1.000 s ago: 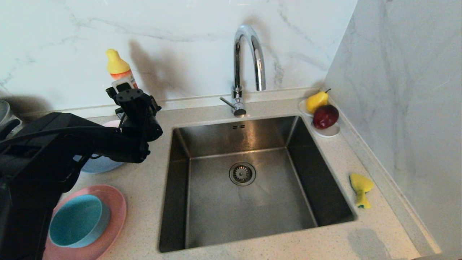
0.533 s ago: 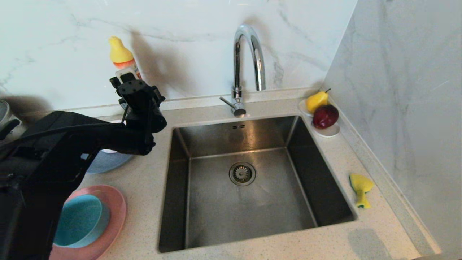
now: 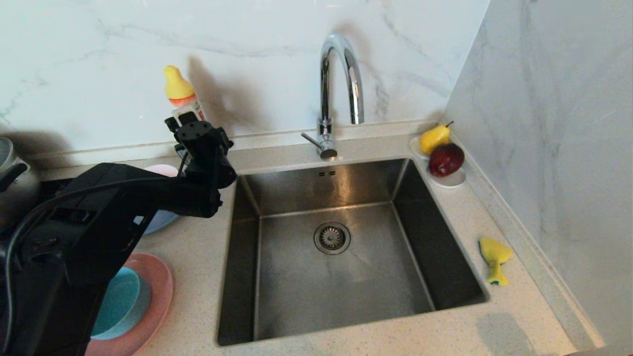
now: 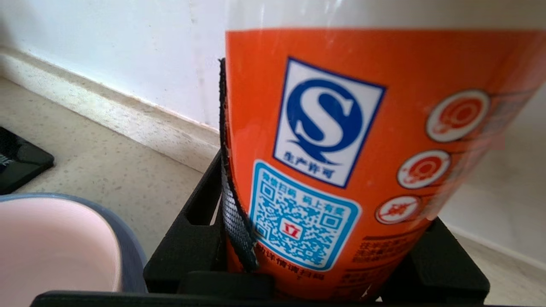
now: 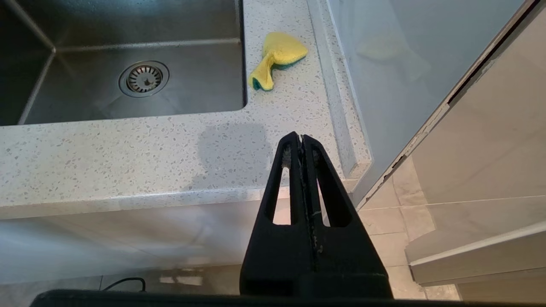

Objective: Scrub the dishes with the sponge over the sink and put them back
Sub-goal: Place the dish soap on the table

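My left gripper (image 3: 190,123) is shut on the orange bottle (image 3: 180,94) with a yellow cap and holds it upright above the counter, left of the sink (image 3: 296,287). The bottle's label (image 4: 324,128) fills the left wrist view. Under that arm sit a pale pink bowl (image 3: 165,170) on a grey-blue plate (image 3: 160,220), and nearer me a teal bowl (image 3: 121,301) on a salmon-pink plate (image 3: 156,289). The bent yellow sponge (image 3: 494,257) lies on the counter right of the sink. My right gripper (image 5: 301,138) hangs shut and empty in front of the counter's front edge.
A curved chrome tap (image 3: 341,74) rises behind the sink. A white dish (image 3: 450,181) with a yellow pear (image 3: 434,138) and a red fruit (image 3: 446,159) stands at the back right corner. A steel pot (image 3: 12,173) is at far left. A marble wall runs along the right.
My left arm has carried the orange bottle to the right, closer to the sink's back left corner, covering more of the teal bowl. The right arm has not moved.
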Robot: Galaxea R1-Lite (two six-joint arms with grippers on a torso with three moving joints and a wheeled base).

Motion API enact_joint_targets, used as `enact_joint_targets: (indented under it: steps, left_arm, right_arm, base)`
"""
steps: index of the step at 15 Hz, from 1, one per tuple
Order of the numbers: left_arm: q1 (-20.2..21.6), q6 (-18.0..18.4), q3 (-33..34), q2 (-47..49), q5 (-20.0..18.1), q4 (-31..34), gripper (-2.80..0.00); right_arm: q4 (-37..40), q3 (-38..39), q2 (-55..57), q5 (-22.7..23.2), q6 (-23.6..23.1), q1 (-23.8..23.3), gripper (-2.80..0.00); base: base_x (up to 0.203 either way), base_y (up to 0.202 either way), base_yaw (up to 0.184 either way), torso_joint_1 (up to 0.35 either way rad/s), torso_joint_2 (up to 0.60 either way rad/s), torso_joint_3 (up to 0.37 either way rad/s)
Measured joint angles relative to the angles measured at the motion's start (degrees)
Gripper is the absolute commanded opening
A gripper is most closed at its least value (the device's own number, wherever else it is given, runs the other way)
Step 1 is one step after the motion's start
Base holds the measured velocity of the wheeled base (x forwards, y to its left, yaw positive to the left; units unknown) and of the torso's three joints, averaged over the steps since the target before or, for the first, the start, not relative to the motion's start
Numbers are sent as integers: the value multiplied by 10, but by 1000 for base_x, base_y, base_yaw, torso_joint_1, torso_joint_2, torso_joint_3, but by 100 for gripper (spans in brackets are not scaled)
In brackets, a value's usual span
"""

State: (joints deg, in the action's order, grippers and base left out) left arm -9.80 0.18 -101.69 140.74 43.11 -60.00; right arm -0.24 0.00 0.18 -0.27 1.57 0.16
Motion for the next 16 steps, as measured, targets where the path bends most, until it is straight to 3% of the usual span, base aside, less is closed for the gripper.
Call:
enact_joint_targets:
  steps: [16]
  left_arm:
    - [20,3,-37,44,0,8,-280]
  right_arm:
    - [0,0,0,0,0,0,-280]
  base:
    - [0,0,0,0,0,0]
